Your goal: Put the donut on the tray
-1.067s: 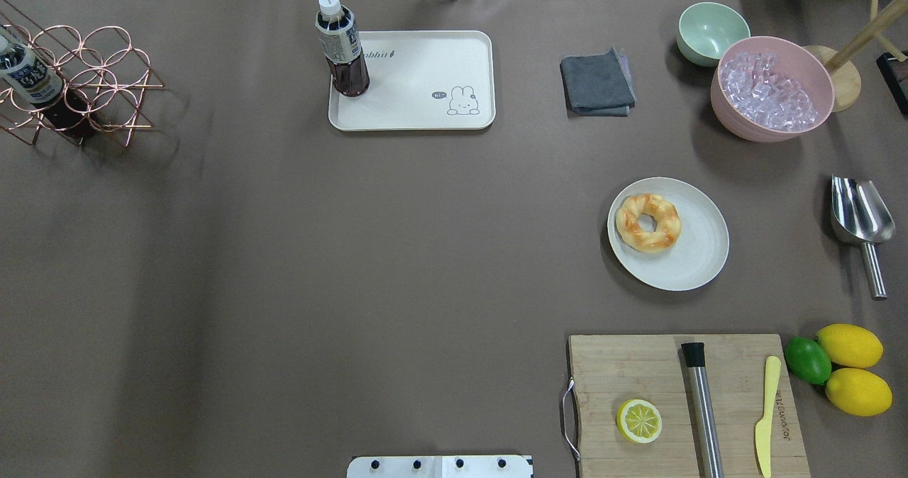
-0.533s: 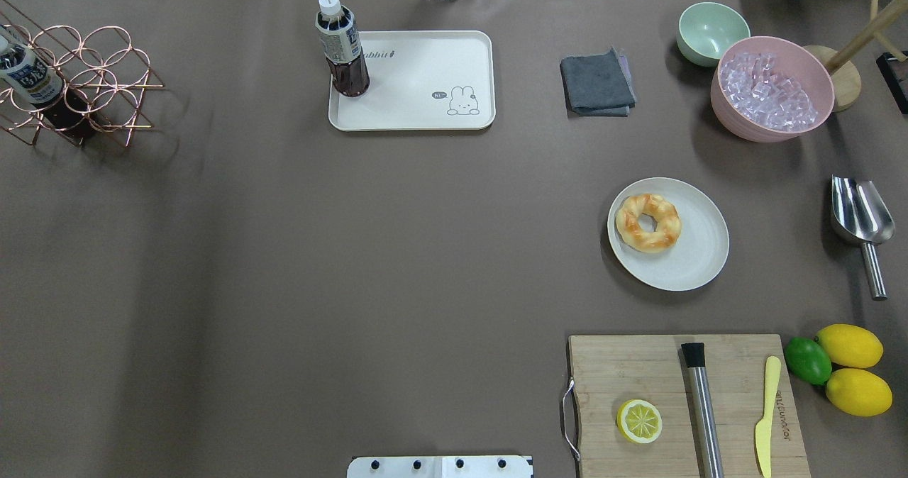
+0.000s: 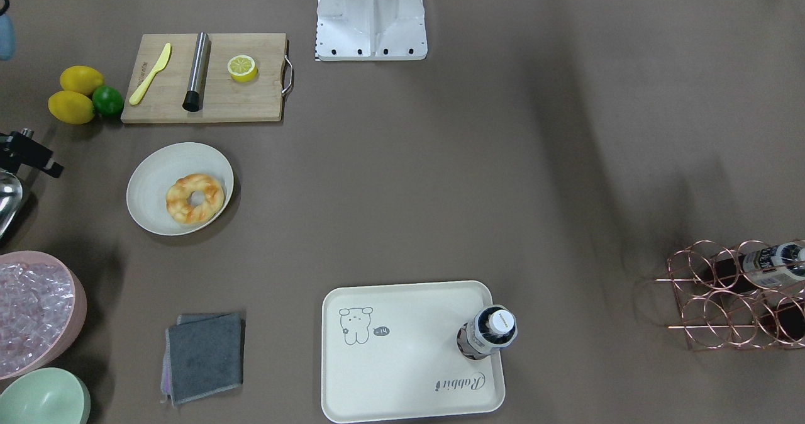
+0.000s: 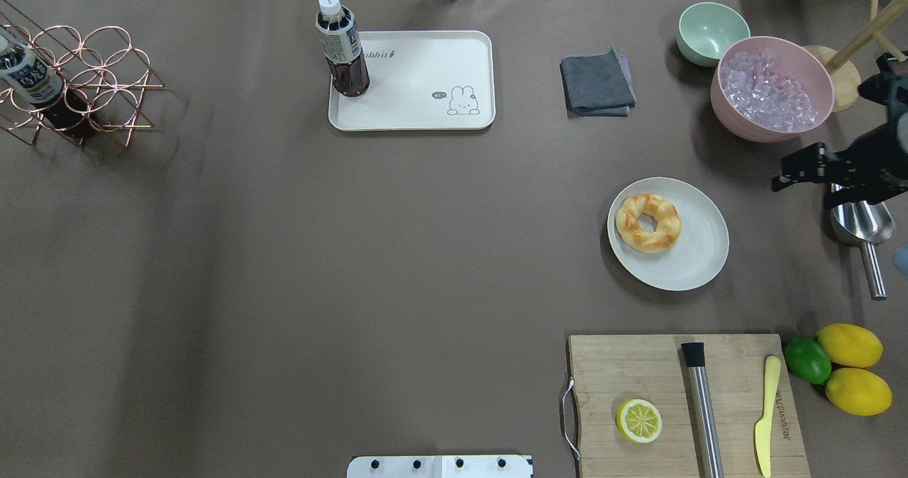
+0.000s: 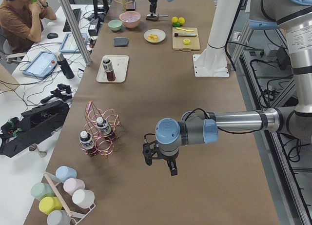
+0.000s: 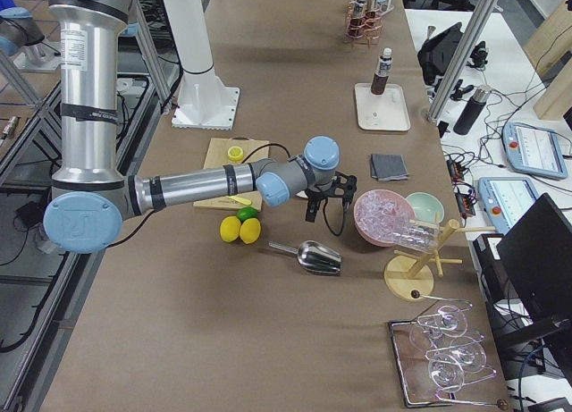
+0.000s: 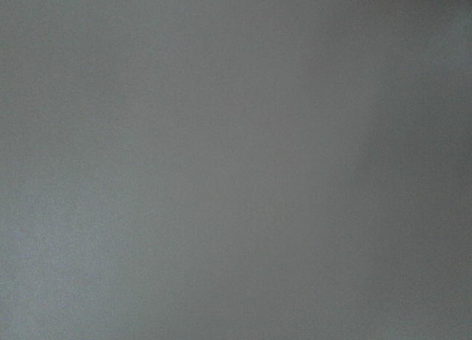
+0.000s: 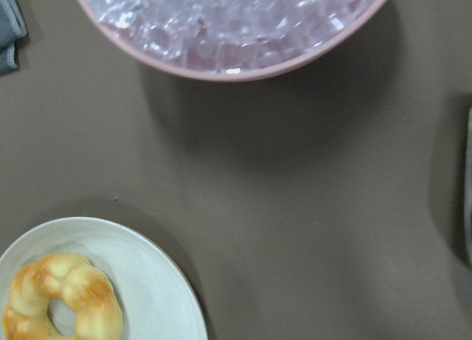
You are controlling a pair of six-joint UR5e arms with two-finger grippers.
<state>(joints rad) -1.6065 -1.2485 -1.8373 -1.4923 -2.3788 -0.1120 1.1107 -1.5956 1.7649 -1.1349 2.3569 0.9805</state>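
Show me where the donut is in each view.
Front-facing: donut left of centre.
Overhead: donut right of centre.
Exterior left: donut top, tiny.
Exterior right: not visible.
Left wrist: not in it.
Right wrist: donut bottom-left corner.
Landmark: the plate under it.

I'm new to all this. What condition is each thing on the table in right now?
Golden twisted donut: lying flat on the round cream plate.
Cream-white rectangular tray: holds one upright, capped bottle.
Pink bowl: full of ice cubes.
Green bowl: empty.
Grey cloth: folded.
Lemon half on wooden board: cut face up.
Right gripper: above the table near the pink bowl; fingers open or shut, unclear.
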